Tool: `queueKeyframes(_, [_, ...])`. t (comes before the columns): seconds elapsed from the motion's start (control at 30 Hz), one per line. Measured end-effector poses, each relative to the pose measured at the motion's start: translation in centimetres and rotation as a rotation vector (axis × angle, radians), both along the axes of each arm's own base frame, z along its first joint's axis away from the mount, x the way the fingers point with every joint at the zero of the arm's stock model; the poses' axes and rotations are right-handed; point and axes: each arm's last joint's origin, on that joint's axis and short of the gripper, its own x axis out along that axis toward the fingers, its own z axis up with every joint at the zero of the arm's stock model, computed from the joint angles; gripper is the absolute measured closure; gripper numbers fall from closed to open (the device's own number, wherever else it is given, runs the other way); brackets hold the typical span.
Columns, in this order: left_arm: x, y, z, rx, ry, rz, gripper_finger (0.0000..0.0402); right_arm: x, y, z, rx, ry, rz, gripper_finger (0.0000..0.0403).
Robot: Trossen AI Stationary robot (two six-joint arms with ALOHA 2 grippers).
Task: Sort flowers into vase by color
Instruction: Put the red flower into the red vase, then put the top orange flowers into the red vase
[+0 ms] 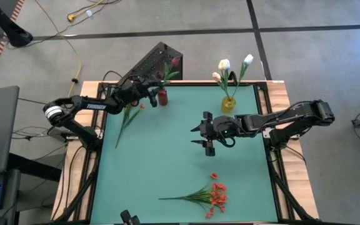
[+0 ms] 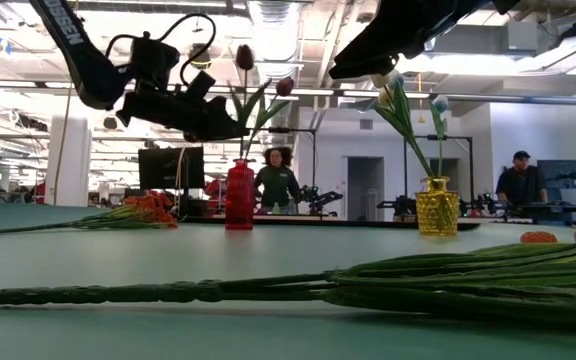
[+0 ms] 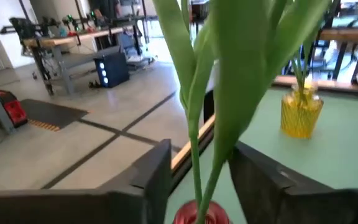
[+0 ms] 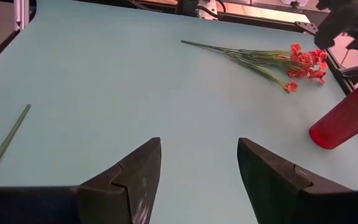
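Observation:
A red vase [image 1: 162, 97] stands near the table's far-left corner with dark red buds [image 2: 245, 56] on green stems [image 3: 196, 163] in its mouth. My left gripper [image 1: 153, 95] is open just above that mouth [image 3: 197, 214], one finger on each side of the stems without touching them. A yellow vase [image 1: 229, 104] at the far edge holds white tulips [image 1: 224, 64]. One red-orange flower [image 1: 127, 118] lies on the table near the left arm, and another [image 1: 210, 194] lies near the near edge. My right gripper [image 1: 205, 134] hangs open over the table's middle, holding nothing [image 4: 199, 168].
A black slanted box [image 1: 152, 62] sits behind the red vase at the far edge. The teal mat [image 1: 161, 162] is bare between the two lying flowers. People [image 2: 277, 180] stand in the room beyond the table. The near flower's stems [image 2: 418, 285] lie close to the low camera.

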Motion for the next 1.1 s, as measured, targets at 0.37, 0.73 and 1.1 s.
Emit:
queueKeyframes(0.37, [-3.1,-2.1,2.7,-0.118,0.311,0.123,0.0196,0.0,0.0,0.0,-0.022,-0.002,0.011,0.0164])
queueKeyframes(0.73, [-5.5,-4.1,4.0,-0.543,0.696,0.189,0.0195,0.0,0.0,0.0,-0.024,0.000,0.012,0.0164])
queueKeyframes(1.1, [-6.9,-5.1,3.0,-0.733,0.832,0.335,0.0195,-0.1,0.0,-0.1,-0.041,0.018,0.021,0.0164])
